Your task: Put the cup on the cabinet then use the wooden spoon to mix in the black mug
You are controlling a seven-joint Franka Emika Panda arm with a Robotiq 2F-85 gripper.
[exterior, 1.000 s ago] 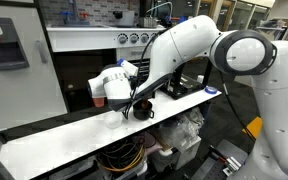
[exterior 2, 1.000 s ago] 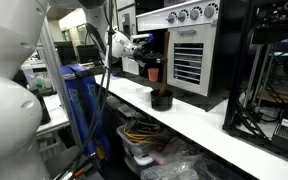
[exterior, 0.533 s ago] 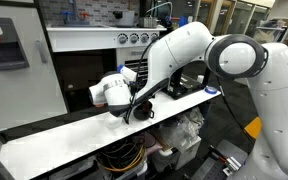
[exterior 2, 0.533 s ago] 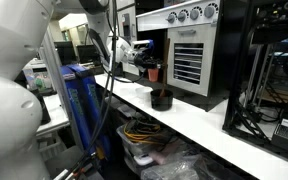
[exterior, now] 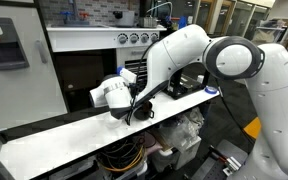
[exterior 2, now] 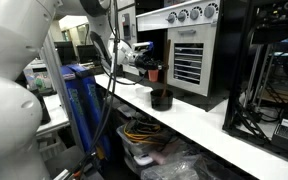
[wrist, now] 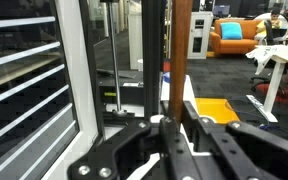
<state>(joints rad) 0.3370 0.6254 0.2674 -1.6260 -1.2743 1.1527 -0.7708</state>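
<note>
1. Gripper: jaws drawn narrow, clamped on the wooden spoon. In the wrist view the shaft runs upright from the fingertips to the top edge of the frame. The bowl end is not shown.
2. Black mug: stands on the white counter, lower right of the gripper in an exterior view and apart from it. It is absent from the wrist view.
3. Cup: appears set on the dark ledge of the cabinet, just above the mug in frame.
4. Judgement: the spoon is already in the mug, lower end inside.
</note>
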